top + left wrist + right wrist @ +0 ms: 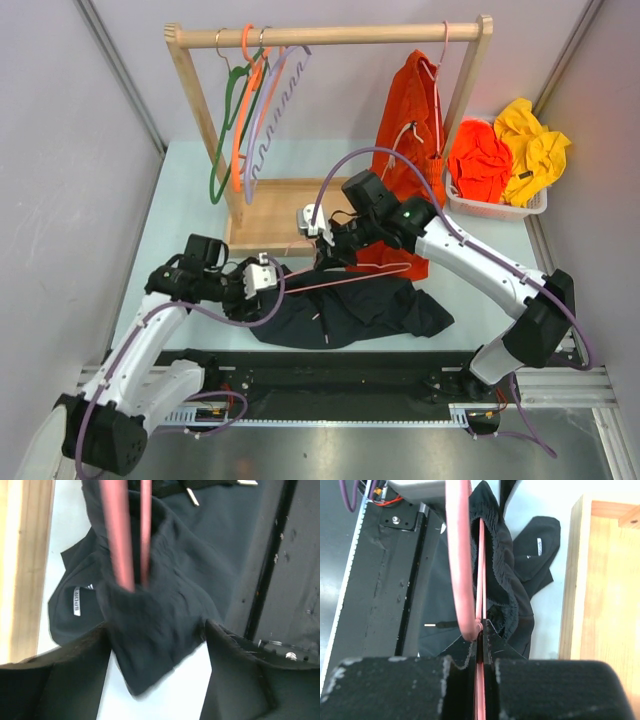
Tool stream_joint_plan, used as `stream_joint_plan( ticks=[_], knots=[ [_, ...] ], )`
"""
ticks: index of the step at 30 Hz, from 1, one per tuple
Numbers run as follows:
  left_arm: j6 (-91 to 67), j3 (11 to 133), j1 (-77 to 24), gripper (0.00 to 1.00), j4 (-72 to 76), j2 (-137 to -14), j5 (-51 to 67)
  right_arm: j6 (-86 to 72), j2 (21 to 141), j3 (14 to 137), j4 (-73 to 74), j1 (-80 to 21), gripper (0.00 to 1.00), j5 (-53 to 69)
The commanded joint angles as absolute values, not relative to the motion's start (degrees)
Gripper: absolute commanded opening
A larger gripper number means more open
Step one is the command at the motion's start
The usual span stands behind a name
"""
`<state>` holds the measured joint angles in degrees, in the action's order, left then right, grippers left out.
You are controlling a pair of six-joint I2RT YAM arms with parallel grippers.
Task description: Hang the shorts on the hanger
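Note:
The black shorts (350,310) lie crumpled on the table in front of the arms, white label (76,600) showing. The pale-pink hanger (352,275) lies across them, its rods (120,540) running into the fabric. My right gripper (322,235) is shut on the hanger's rod (462,555) just below its curved end, with the shorts (505,570) draped along the rod. My left gripper (262,275) is open at the shorts' left end. A corner of the shorts (165,580) lies between its wide-apart fingers (235,670), not clamped.
A wooden rack (330,36) stands at the back with green, orange and lilac hangers (250,110) on the left and an orange garment (410,110) on the right. Its wooden base (275,210) lies behind the grippers. A white basket (500,205) holds orange and yellow garments.

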<state>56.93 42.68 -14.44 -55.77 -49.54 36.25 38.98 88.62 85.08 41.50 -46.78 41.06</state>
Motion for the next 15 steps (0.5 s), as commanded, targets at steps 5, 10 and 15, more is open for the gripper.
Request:
stream_joint_plan(
  ticks=[5, 10, 15],
  knots=[
    [49.05, 42.72, -20.29, 0.33, -42.38, -50.72, 39.73, 38.85, 85.61, 84.29, 35.42, -49.31, 0.00, 44.83],
    [45.01, 41.84, -21.62, 0.03, -40.87, -49.04, 40.69, 37.62, 85.43, 84.02, 33.05, -49.22, 0.00, 42.29],
    [41.06, 40.87, -20.31, 0.00, -41.48, -49.04, 39.37, 32.98, 81.93, 83.41, 35.33, -47.47, 0.57, 34.55]
  ],
)
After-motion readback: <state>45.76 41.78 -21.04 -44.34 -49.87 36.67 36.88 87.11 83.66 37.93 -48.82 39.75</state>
